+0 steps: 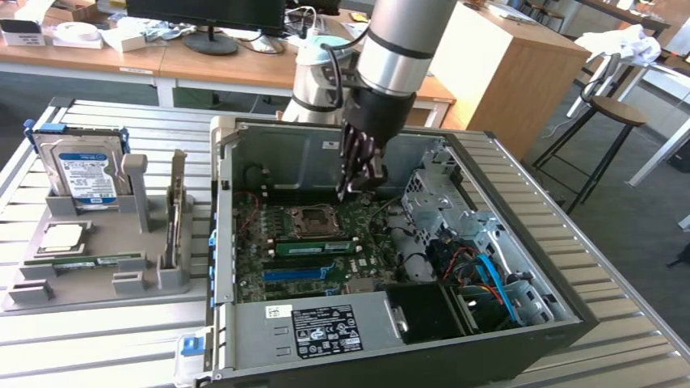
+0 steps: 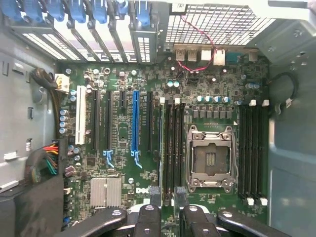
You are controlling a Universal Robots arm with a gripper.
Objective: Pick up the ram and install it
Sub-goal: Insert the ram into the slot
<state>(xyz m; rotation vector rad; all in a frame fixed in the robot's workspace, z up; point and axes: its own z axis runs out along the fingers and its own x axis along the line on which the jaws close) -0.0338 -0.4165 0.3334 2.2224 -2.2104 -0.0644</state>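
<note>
The ram (image 1: 313, 246) looks already seated in its slot, and the gripper (image 2: 167, 198) hangs above it, fingers spread and empty.

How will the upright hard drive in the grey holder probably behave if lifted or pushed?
The hard drive looks like a rigid metal box: probably stiff, rather heavy. Standing on a narrow edge in the grey holder, it might tip if pushed free.
</note>
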